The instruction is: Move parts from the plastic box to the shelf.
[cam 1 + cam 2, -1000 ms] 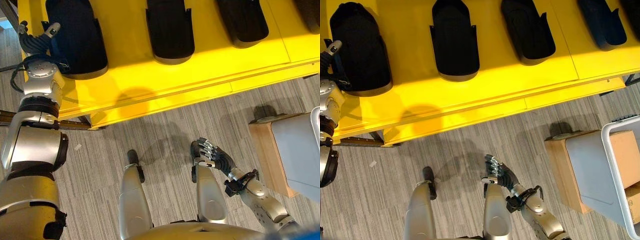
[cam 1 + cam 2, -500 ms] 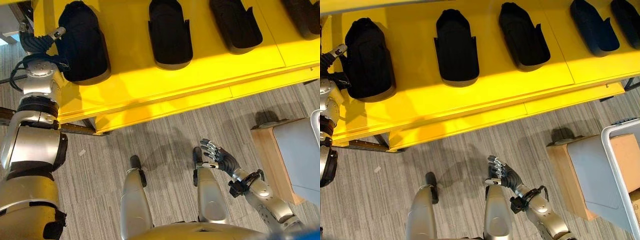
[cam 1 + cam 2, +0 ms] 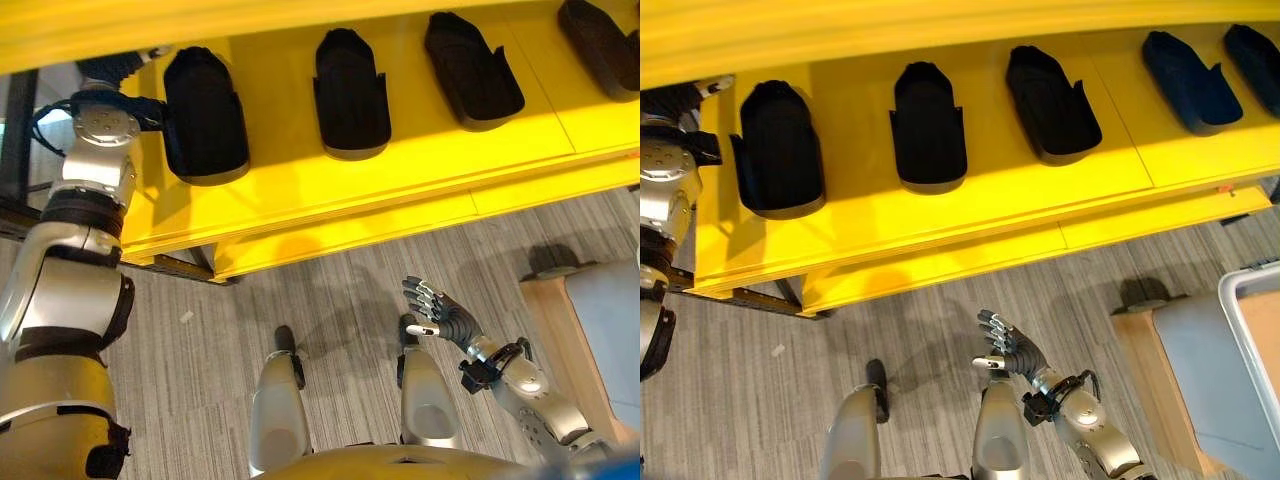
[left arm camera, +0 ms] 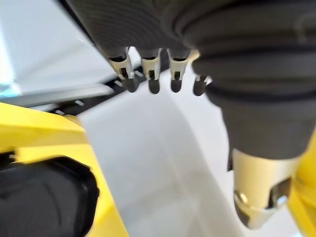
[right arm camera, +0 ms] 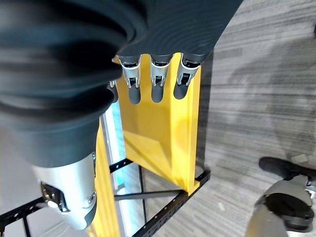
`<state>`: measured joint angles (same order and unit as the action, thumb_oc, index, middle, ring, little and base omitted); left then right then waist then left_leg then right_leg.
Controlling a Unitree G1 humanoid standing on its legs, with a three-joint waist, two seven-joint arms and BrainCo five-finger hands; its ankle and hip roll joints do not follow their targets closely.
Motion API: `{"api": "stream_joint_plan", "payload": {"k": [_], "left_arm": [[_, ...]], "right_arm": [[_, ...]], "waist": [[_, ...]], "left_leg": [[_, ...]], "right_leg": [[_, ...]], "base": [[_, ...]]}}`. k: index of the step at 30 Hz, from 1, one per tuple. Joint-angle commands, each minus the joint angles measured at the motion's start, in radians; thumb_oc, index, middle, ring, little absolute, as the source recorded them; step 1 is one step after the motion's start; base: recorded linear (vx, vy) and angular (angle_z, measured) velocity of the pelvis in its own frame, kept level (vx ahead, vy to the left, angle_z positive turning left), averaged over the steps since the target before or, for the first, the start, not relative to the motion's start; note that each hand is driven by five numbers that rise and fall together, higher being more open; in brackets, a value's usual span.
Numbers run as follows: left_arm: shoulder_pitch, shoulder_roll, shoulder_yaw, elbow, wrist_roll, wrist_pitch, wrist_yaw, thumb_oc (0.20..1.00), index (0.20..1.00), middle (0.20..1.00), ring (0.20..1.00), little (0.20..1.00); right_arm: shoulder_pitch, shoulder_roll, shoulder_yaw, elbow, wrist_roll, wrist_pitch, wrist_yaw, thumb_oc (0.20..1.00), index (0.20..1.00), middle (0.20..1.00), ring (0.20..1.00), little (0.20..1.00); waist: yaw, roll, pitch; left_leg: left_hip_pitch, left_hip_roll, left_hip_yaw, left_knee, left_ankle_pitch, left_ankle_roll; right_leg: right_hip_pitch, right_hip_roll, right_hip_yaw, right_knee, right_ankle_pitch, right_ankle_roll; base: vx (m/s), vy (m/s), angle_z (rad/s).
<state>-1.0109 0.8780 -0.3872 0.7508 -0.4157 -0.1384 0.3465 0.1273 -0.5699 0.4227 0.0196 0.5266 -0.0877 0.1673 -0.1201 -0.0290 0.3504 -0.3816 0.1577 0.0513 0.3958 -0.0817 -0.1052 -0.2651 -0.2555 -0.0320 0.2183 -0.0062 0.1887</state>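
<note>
Several black moulded parts lie in a row on the yellow shelf [image 3: 330, 200]. The leftmost part [image 3: 205, 115] has my left hand [image 3: 112, 70] just beside its far left end, not touching it. In the left wrist view this hand's fingers [image 4: 150, 74] are straight and hold nothing, with the part [image 4: 44, 197] off to one side. My right hand [image 3: 442, 316] hangs low over the floor in front of the shelf, palm facing inward and down, fingers [image 5: 157, 79] relaxed and empty. The grey plastic box [image 3: 1248, 300] stands at the right edge.
More black parts [image 3: 928, 125] [image 3: 1052, 105] [image 3: 1188, 68] fill the shelf toward the right. The box rests on a wooden stand [image 3: 1150, 375]. Grey striped carpet [image 3: 330, 290] lies between the shelf and me. A black frame [image 5: 163, 217] carries the shelf's end.
The camera has tilted, so the shelf sits lower in the picture. My left hand has come off the leftmost part and now moves up beside it. The right hand has lifted a little.
</note>
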Motion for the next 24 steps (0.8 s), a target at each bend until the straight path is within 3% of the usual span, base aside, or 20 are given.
{"api": "stream_joint_plan", "payload": {"k": [1, 3, 4, 5, 6, 8, 9, 16, 24], "left_arm": [[0.141, 0.055, 0.104, -0.122, 0.070, -0.073, -0.010, 1.000, 1.000, 1.000, 1.000, 1.000], [0.289, 0.048, 0.174, -0.264, 0.097, -0.090, -0.018, 1.000, 1.000, 1.000, 1.000, 1.000], [0.449, 0.024, 0.256, -0.373, 0.119, -0.106, -0.036, 1.000, 1.000, 1.000, 1.000, 1.000], [0.454, 0.024, 0.261, -0.376, 0.119, -0.104, -0.036, 1.000, 1.000, 1.000, 1.000, 1.000], [0.598, -0.015, 0.329, -0.484, 0.127, -0.119, -0.065, 1.000, 1.000, 1.000, 1.000, 1.000], [0.610, -0.017, 0.338, -0.492, 0.128, -0.116, -0.066, 1.000, 1.000, 1.000, 1.000, 1.000], [0.729, -0.063, 0.388, -0.550, 0.127, -0.129, -0.094, 1.000, 1.000, 1.000, 1.000, 1.000], [1.022, -0.198, 0.459, -0.737, 0.136, -0.137, -0.205, 1.000, 1.000, 1.000, 1.000, 1.000], [1.256, -0.231, 0.493, -0.866, 0.140, -0.125, -0.333, 1.000, 1.000, 1.000, 1.000, 1.000]], "right_arm": [[0.005, -0.004, -0.068, -0.064, -0.011, -0.061, -0.005, 1.000, 1.000, 1.000, 1.000, 1.000], [0.000, -0.003, -0.092, -0.082, -0.043, -0.073, -0.014, 1.000, 1.000, 1.000, 1.000, 1.000], [-0.017, -0.006, -0.115, -0.109, -0.089, -0.079, -0.024, 1.000, 1.000, 1.000, 1.000, 1.000], [-0.017, -0.008, -0.113, -0.110, -0.089, -0.078, -0.024, 1.000, 1.000, 1.000, 1.000, 1.000], [-0.025, -0.012, -0.147, -0.149, -0.121, -0.089, -0.032, 1.000, 1.000, 1.000, 1.000, 1.000], [-0.024, -0.015, -0.144, -0.151, -0.121, -0.088, -0.032, 1.000, 1.000, 1.000, 1.000, 1.000], [-0.025, -0.026, -0.178, -0.205, -0.151, -0.101, -0.033, 1.000, 1.000, 1.000, 1.000, 1.000], [0.016, -0.066, -0.304, -0.371, -0.241, -0.143, -0.037, 1.000, 1.000, 1.000, 1.000, 1.000], [0.043, -0.105, -0.392, -0.471, -0.253, -0.162, -0.003, 1.000, 1.000, 1.000, 1.000, 1.000]], "waist": [[0.026, -0.015, -0.046], [0.036, -0.011, -0.054], [0.048, -0.010, -0.064], [0.045, -0.010, -0.067], [0.054, -0.011, -0.082], [0.050, -0.010, -0.083], [0.056, -0.011, -0.097], [0.061, -0.015, -0.143], [0.071, -0.021, -0.183]], "left_leg": [[0.038, 0.019, 0.006, -0.001, 0.007, -0.008], [0.064, 0.018, 0.006, -0.024, 0.014, -0.008], [0.089, 0.021, 0.010, -0.040, 0.017, -0.007], [0.088, 0.020, 0.010, -0.044, 0.021, -0.006], [0.108, 0.020, 0.011, -0.065, 0.026, -0.005], [0.112, 0.020, 0.011, -0.068, 0.027, -0.005], [0.137, 0.023, 0.016, -0.094, 0.034, -0.003], [0.191, 0.028, 0.027, -0.156, 0.050, 0.001], [0.238, 0.037, 0.037, -0.197, 0.052, 0.010]], "right_leg": [[0.042, -0.030, -0.021, 0.023, -0.005, 0.009], [0.067, -0.030, -0.029, 0.007, -0.005, 0.007], [0.093, -0.027, -0.034, -0.007, -0.008, 0.005], [0.092, -0.028, -0.034, -0.010, -0.005, 0.005], [0.110, -0.026, -0.037, -0.027, -0.004, 0.004], [0.113, -0.026, -0.037, -0.029, -0.003, 0.004], [0.133, -0.024, -0.041, -0.045, -0.002, 0.002], [0.178, -0.021, -0.056, -0.083, 0.002, 0.000], [0.210, -0.014, -0.063, -0.105, -0.002, 0.002]], "base": [[0.00, -0.017, 0.19], [0.03, -0.010, 0.06], [0.00, 0.000, 0.00], [0.04, -0.012, -0.03], [0.02, -0.005, 0.04], [0.03, -0.008, 0.11], [0.04, -0.015, 0.04], [0.03, -0.015, 0.01], [0.04, -0.019, -0.04]]}}
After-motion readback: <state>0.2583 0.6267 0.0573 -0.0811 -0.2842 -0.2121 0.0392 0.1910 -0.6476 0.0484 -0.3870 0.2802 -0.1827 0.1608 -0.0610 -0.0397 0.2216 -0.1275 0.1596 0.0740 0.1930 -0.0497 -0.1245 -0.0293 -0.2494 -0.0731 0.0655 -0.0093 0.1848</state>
